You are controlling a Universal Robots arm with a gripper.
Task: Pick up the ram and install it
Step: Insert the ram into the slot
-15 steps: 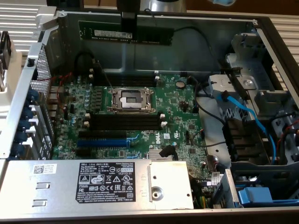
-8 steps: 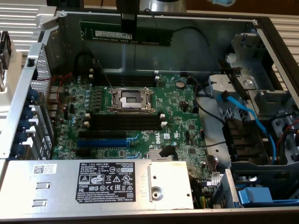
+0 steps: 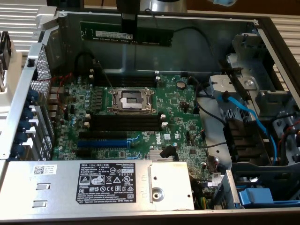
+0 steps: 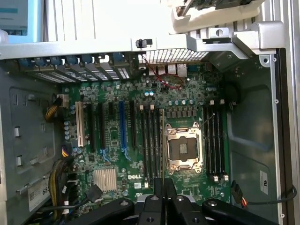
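The ram (image 3: 105, 33) is a long dark-green strip with a white label, hanging level over the motherboard, in front of the far wall of the open computer case. My gripper (image 3: 128, 36) comes down from above and is shut on it right of its middle. In the wrist view the ram (image 4: 162, 140) shows edge-on as a thin line running out from between the black fingers (image 4: 169, 190), over the motherboard (image 4: 112, 159) between the CPU socket (image 4: 183, 149) and a bank of black memory slots (image 4: 149, 140). In the exterior view the black memory slots (image 3: 126, 121) lie well below the ram.
The CPU socket (image 3: 131, 99) sits mid-board, with a blue expansion slot (image 3: 101, 143) and a labelled power supply (image 3: 112, 185) nearer the camera. Drive cages, a blue cable (image 3: 243, 112) and black wiring crowd the exterior view's right. Case walls ring the board.
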